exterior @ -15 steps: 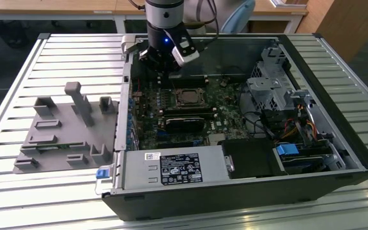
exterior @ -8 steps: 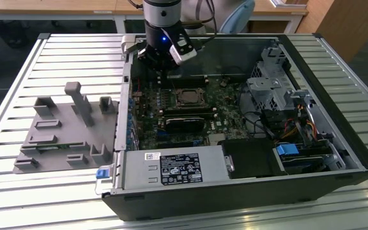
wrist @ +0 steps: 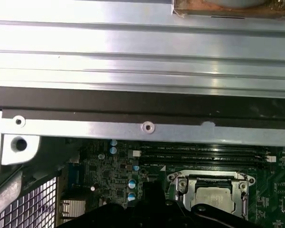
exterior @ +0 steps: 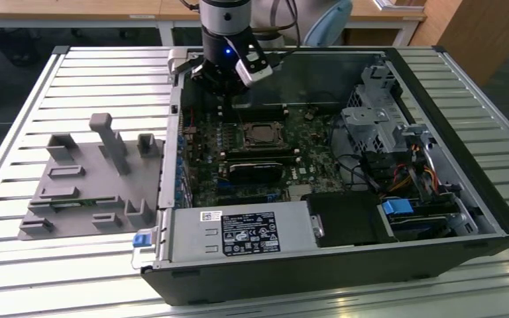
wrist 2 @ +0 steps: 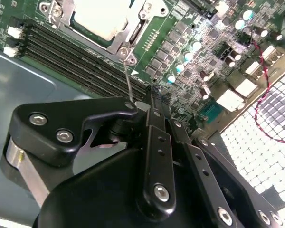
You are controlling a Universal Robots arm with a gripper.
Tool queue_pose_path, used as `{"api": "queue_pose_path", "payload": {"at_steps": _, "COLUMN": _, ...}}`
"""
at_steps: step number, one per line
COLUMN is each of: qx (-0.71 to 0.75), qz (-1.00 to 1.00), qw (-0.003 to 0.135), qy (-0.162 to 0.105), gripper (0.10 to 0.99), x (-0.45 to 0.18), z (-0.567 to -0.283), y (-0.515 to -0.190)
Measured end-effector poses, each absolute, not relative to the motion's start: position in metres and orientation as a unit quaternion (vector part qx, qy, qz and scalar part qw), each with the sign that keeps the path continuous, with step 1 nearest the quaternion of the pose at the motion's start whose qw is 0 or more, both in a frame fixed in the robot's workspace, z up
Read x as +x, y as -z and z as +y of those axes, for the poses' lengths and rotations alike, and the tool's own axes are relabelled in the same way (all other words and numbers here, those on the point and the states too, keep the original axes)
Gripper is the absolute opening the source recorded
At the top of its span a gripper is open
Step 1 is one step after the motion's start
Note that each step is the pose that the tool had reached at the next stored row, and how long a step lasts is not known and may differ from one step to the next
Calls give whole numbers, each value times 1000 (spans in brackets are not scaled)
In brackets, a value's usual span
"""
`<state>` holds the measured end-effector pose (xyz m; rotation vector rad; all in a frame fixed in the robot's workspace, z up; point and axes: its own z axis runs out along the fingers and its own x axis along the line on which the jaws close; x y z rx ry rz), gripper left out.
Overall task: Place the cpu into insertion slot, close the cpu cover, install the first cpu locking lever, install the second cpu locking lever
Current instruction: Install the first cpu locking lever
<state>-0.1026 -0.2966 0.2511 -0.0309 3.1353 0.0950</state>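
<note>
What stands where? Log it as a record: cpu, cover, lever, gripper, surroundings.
cpu: seated on the motherboard, silvery top showing
cpu cover: down flat, framing the chip
locking lever: thin wire rising from the cover's corner towards the gripper
gripper: over the board, at the lever's end; whether it holds the lever cannot be told
surroundings: open computer case on a slatted table; grey fixture on the exterior view's left

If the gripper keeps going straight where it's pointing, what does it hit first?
Probably the green circuit board just past the gripper, beside the thin locking lever; depth is unclear, so maybe the lever.
</note>
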Motion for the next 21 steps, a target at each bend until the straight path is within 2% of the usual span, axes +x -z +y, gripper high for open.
{"api": "queue_pose_path", "payload": {"at_steps": 15, "qx": -10, "qz": 999, "qw": 2, "qy": -30, "gripper": 106, "x": -51, "z": -293, "y": -249}}
{"api": "queue_pose_path", "payload": {"at_steps": 21, "qx": -10, "qz": 999, "qw": 2, "qy": -50, "gripper": 106, "x": -49, "z": -293, "y": -245}}
